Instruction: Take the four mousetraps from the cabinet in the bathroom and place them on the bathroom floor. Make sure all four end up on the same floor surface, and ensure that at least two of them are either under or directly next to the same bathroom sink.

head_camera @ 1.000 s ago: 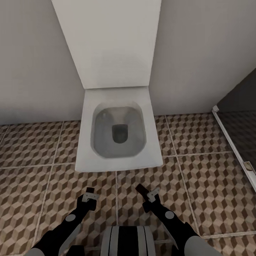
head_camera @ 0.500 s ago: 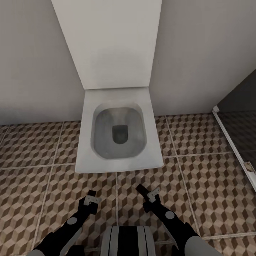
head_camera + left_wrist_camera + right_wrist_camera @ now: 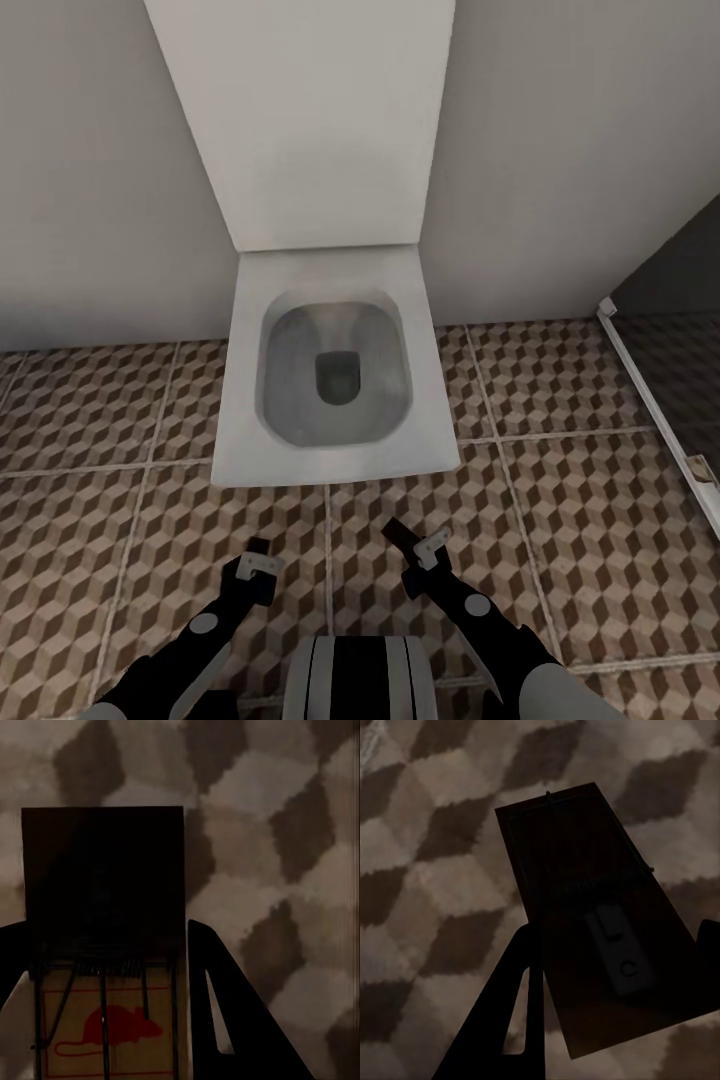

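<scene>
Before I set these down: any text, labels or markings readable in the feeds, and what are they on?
"L C": pale tab on the mousetrap in the right gripper, right wrist view; the letters are faint, so this reading is unsure.
No words on the mousetrap in the left gripper, but a red mouse picture inside a red outline.
Nothing readable on the toilet or floor tiles.

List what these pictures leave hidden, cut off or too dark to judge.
- Left wrist view: the left mousetrap runs off the frame's edge; its far half is in shadow.
- Right wrist view: the right mousetrap is too dark for detail.
- Head view: the shower frame is cut by the edge; the robot's trunk hides floor.
</scene>
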